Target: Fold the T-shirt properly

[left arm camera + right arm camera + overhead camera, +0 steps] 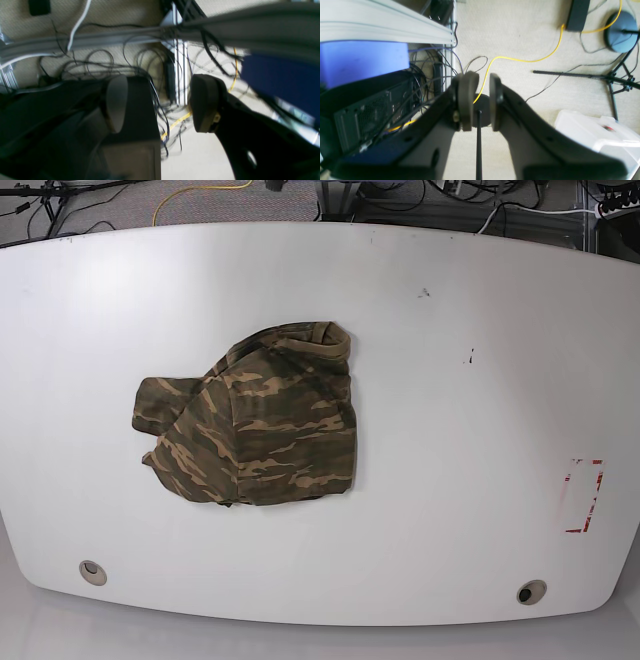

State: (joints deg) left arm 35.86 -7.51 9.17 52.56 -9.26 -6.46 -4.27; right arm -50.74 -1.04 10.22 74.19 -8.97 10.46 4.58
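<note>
One T-shirt (255, 425) (crumpled) on one table (450, 430).

Even, bright light fell on the white table (450, 430) in the base view, with almost no shadow around the T-shirt (262, 425), which was sharp. The table's edges bowed outward, showing wide-lens distortion. The left wrist view was dim and soft, its near finger (116, 102) blurred and the lower left almost black. The right wrist view was brighter, with glare washing out the plastic box (595, 132) and blurred fingers (467, 100).
</note>
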